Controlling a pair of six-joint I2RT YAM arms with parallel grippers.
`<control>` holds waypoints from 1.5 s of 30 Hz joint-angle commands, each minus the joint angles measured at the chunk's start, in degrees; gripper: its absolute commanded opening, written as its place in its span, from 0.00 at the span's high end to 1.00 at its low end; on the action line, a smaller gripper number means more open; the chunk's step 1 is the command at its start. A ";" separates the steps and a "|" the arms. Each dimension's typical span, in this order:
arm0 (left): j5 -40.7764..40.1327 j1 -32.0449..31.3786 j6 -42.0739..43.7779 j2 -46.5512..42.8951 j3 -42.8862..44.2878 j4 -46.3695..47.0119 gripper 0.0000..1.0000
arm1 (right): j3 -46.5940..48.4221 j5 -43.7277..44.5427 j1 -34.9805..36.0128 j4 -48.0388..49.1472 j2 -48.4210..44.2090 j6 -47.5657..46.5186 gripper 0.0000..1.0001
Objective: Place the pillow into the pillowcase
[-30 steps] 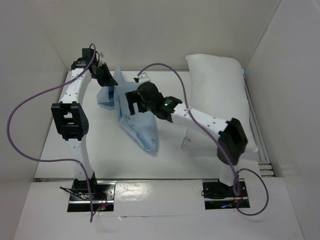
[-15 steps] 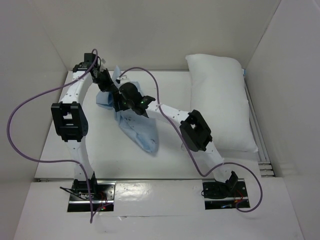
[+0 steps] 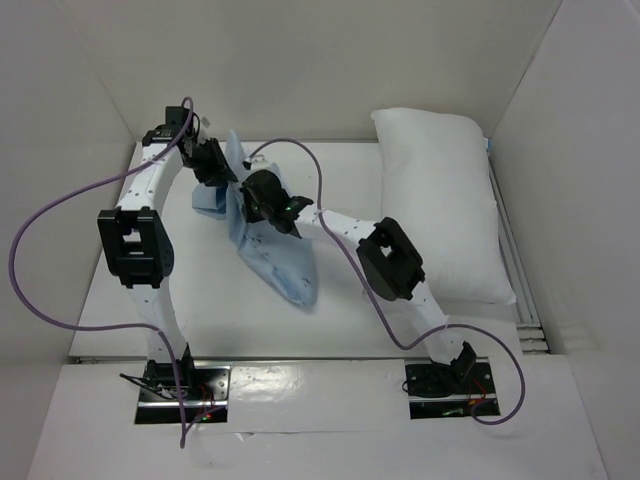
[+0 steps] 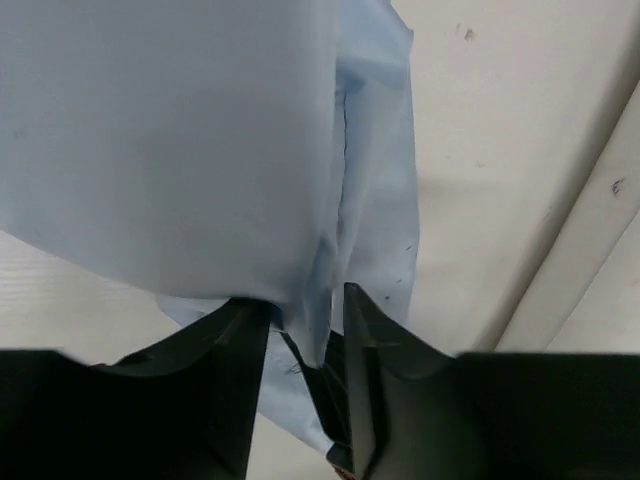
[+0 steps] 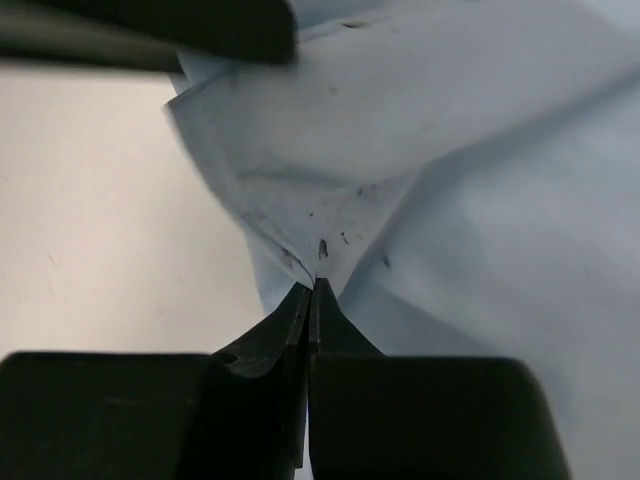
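- Left tool (image 4: 298, 322) opens around the raised far edge of the pillowcase (image 3: 278, 258).
- Right tool (image 5: 312, 292) pinches a pillowcase fold nearby.
- Pillow (image 3: 440, 210) lies apart, right of the pillowcase.

Both the left arm (image 3: 152, 180) and right arm (image 3: 340, 228) are slim white links with bulky black joint housings (image 3: 130, 248) and a looping purple cable (image 3: 28, 240) apiece. A green light (image 3: 292, 203) dots the right wrist. The left tool (image 4: 305, 305) and right tool (image 5: 312, 290) have matte black wedge-shaped fingers (image 4: 225, 385).
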 commanded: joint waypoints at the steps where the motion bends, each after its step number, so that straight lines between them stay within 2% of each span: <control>1: 0.20 0.77 1.00 -3.13 -0.79 1.12 0.49 | -9.09 -0.54 -0.43 6.12 -11.00 1.66 1.00; 2: 0.20 0.77 1.00 -3.65 -2.18 1.13 0.24 | -11.03 -0.54 -0.43 6.99 -12.59 1.67 1.00; 5: 0.20 0.77 1.00 -3.65 -4.47 3.49 0.07 | -17.10 -1.94 -0.96 8.40 -17.43 3.43 1.00; 8: 0.73 0.77 0.47 -3.65 -5.88 4.81 0.03 | -21.23 -2.48 -1.57 8.40 -20.86 3.95 1.00; 13: 0.73 0.77 -0.06 -1.11 -6.50 5.87 0.03 | -27.90 -3.61 -5.07 9.10 -27.70 5.71 1.00; 16: 0.73 0.77 -0.06 0.82 -5.89 5.87 0.18 | -31.60 -4.23 -9.12 8.49 -32.98 6.42 1.00; 18: 0.12 0.77 -0.06 1.53 -4.49 5.87 0.54 | -34.15 -4.23 -11.84 7.70 -36.14 6.42 1.00; 20: -1.11 1.30 -1.28 2.41 -3.34 5.87 0.97 | -38.19 -4.23 -16.24 6.12 -40.97 6.42 1.00; 21: -1.11 1.91 -1.29 3.28 -1.68 4.83 1.00 | -39.42 -4.23 -17.73 5.59 -42.47 6.42 1.00; 24: -2.52 3.93 -2.87 2.51 0.26 4.29 1.00 | -43.82 -6.50 -23.36 3.75 -47.57 5.89 1.00; 26: -6.28 4.81 -3.66 1.36 1.58 4.29 1.00 | -44.52 -7.04 -25.91 2.69 -48.80 5.89 1.00; 32: -11.39 7.63 -3.57 -2.33 8.34 -0.61 1.00 | -45.06 -5.64 -27.84 -0.39 -51.80 5.35 1.00; 37: -17.02 7.63 -1.47 -2.33 8.97 -2.92 1.00 | -47.34 -7.30 -30.31 1.63 -50.67 8.61 1.00; 41: -22.28 7.63 -2.08 -1.02 7.66 -4.14 1.00 | -40.79 -5.90 -31.89 1.63 -43.47 7.38 1.00; 42: -23.60 7.63 -2.86 -1.02 7.65 -4.15 0.94 | -38.32 -7.38 -33.11 -0.45 -38.84 6.25 0.82; 43: -23.09 7.63 -2.87 -1.02 7.65 -4.15 0.94 | -35.07 -8.96 -33.91 -3.17 -36.18 5.72 0.55; 44: -22.04 7.63 -2.87 -1.02 7.13 -4.15 0.79 | -27.21 -11.59 -34.53 -6.68 -33.55 5.19 0.36; 45: -20.12 7.63 -1.82 -1.02 7.12 -4.15 0.63 | -24.08 -11.62 -35.06 -12.46 -29.78 4.58 0.31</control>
